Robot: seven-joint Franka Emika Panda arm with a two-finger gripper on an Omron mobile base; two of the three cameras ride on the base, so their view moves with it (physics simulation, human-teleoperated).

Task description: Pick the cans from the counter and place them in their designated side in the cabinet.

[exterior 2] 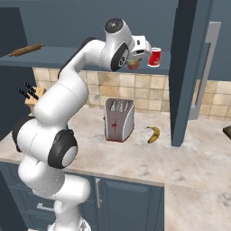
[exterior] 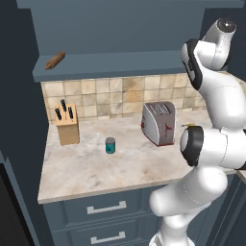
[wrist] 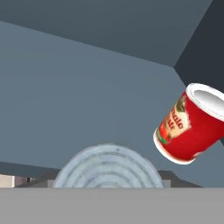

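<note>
High at the cabinet, my gripper is shut on the short can with the red-orange label. That can's grey ringed top sits right at the bottom of the hand view, between the jaws. It hangs at shelf level just left of the red can with white bands; whether it touches the shelf board I cannot tell. The teal-labelled can stands upright on the counter, between the knife block and the toaster.
A rolling pin lies at the left end of the shelf. On the counter stand a knife block and a toaster, with a banana to its right. A tall dark panel rises right of the red can.
</note>
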